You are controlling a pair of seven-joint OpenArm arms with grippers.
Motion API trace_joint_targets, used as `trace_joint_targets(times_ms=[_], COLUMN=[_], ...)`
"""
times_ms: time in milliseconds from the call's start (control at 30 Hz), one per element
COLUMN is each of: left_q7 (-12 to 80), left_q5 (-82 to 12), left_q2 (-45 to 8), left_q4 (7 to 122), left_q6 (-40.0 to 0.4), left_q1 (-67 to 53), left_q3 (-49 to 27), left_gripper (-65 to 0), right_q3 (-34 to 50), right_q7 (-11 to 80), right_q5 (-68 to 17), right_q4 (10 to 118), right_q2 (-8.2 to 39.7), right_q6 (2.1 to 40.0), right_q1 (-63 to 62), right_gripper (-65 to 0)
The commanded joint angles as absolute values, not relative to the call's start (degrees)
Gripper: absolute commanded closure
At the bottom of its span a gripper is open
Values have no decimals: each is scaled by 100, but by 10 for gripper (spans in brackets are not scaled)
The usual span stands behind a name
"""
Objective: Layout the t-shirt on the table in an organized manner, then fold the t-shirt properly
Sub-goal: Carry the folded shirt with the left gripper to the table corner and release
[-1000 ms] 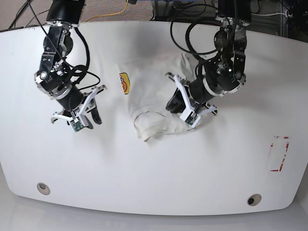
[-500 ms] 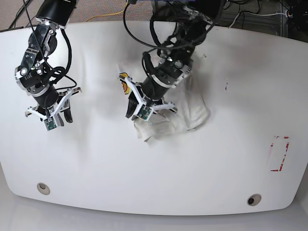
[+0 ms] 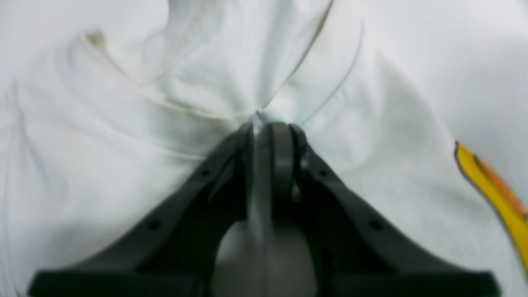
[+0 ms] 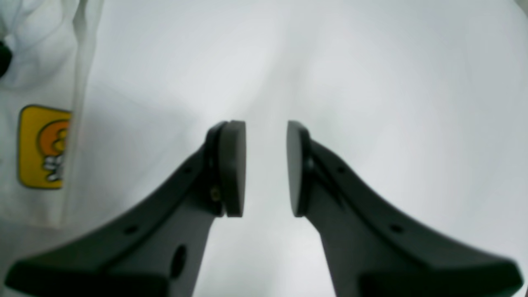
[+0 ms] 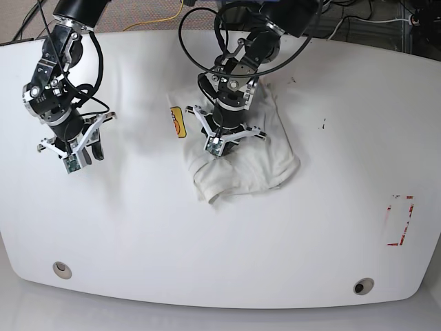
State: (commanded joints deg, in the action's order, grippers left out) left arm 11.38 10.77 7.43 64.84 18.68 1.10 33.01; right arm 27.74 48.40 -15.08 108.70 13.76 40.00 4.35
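- Near the counter's point(image 5: 331, 241) far middle, the t-shirt point(image 5: 241, 162) lies bunched, its yellow graphic point(image 5: 177, 121) peeking out.
- Left gripper point(image 3: 270, 128) has its fingers pinched on a fabric fold.
- Right gripper point(image 4: 266, 167) hovers well apart, fingers parted and empty.
- Step: laying out; next likely calls for pulling the fold outward.

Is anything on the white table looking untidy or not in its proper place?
Yes. The off-white cotton t-shirt lies crumpled in a heap on the glossy white table, not spread flat. The left hand pinches a fold of it; the right hand is open and empty.
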Motion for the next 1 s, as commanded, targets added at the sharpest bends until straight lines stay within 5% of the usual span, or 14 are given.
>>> trace_joint_targets(times_ms=[133, 667, 1000], left_q7=[1077, 1059, 1051], left_q5=[1051, -567, -831], left_q2=[330, -2800, -3916], left_q4=[6396, 7336, 6844], left_q6=[1754, -277, -2088], left_q1=[4, -1015, -1455], left_q3=[3284, 2193, 769], left_gripper=[-71, -71, -69], right_q3=[2774, 2747, 2756], right_q7=[4840, 4831, 4840], right_q5=[-1508, -1508, -1508], right_q4=[10897, 10914, 11064], right_q2=[1349, 1174, 1024], right_q6=[4000, 4000, 4000], right_q1=[514, 673, 752], right_gripper=[-160, -160, -160])
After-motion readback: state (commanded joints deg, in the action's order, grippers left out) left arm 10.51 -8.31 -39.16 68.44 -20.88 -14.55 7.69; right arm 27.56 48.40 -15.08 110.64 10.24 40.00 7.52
